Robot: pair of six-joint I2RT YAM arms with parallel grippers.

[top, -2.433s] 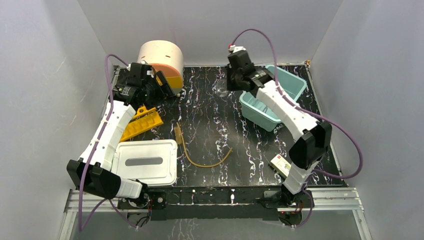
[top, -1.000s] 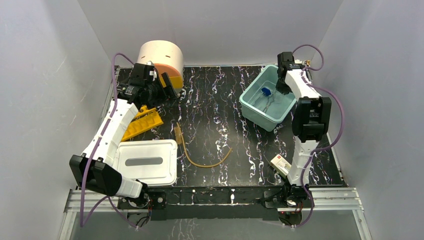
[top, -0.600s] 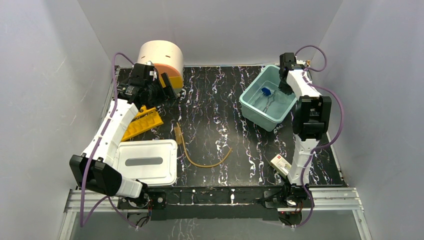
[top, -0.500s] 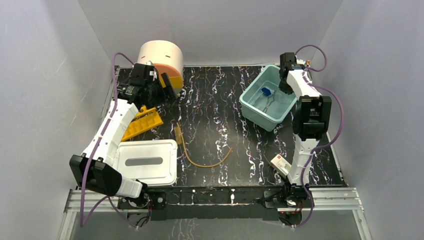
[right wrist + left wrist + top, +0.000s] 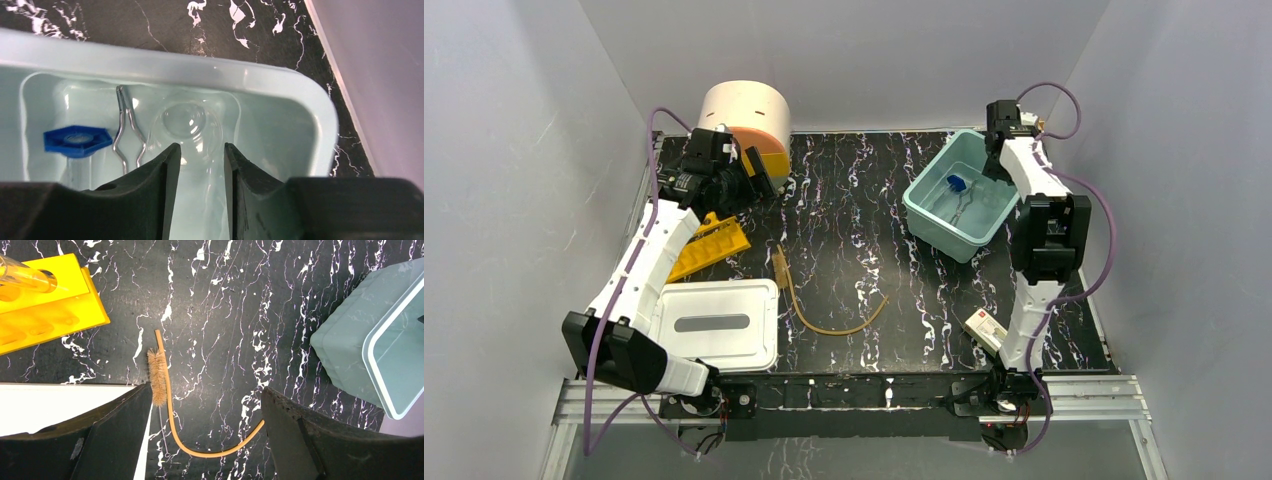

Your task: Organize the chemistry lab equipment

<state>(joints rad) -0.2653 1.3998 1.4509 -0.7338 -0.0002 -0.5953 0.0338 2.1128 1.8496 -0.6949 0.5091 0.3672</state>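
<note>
My right gripper (image 5: 996, 168) (image 5: 200, 147) reaches into the far right corner of the teal bin (image 5: 929, 215). Its jaws are opening to let go of the tiny clear glass flask (image 5: 186, 122), whose bulb is near the bin floor. A blue-tipped piece (image 5: 75, 141) (image 5: 956, 183) and a wire metal clamp (image 5: 125, 135) lie in the bin beside it. My left gripper (image 5: 742, 178) (image 5: 206, 390) is wide open and empty, held high. The amber rubber hose (image 5: 829, 322) (image 5: 172, 405) and a small brush (image 5: 157, 375) lie below it. The orange-yellow holed rack (image 5: 709, 243) (image 5: 45, 300) lies at the left.
A white lidded box (image 5: 714, 325) sits at the front left. A beige cylinder (image 5: 744, 110) stands at the back left. A small white packet (image 5: 986, 328) lies at the front right. The bin's side (image 5: 345, 340) shows in the left wrist view.
My right arm swung from the back middle of the table to the bin's far right corner, then edged slightly back. The left arm barely moved.
</note>
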